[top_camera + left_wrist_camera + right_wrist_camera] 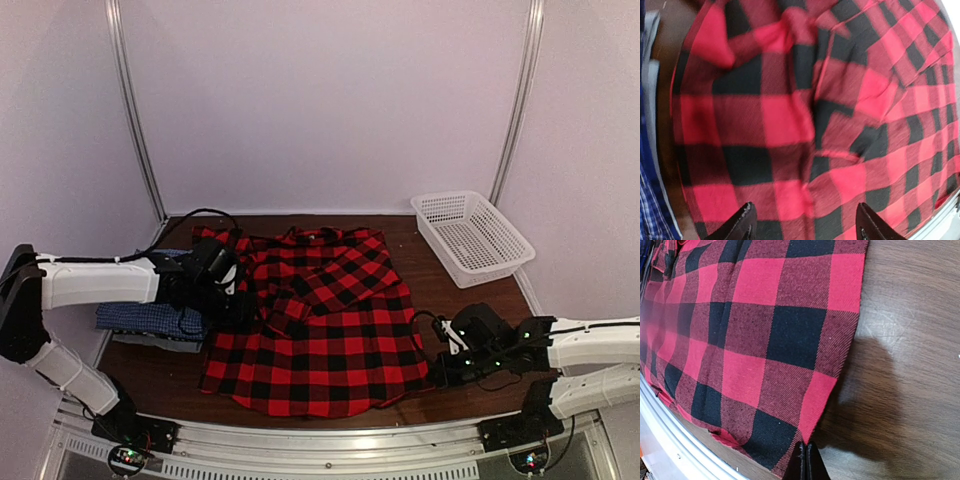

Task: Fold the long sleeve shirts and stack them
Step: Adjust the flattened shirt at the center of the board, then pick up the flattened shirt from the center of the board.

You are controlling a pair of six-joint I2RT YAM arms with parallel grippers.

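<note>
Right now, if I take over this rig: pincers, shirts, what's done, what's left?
Left pincer: open over the left part of the plaid shirt, holding nothing.
Right pincer: shut at the plaid shirt's near right edge. I cannot tell whether it pinches cloth.
Shirts: the plaid shirt is spread mid-table with one sleeve folded across its front. The blue checked shirt lies folded at the left, under the left arm.
Done: blue shirt folded.
Left: finish folding the plaid shirt, then stack it.

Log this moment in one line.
plaid shirt: laid out | left gripper: open over it | right gripper: shut at its edge, hold unclear
</note>
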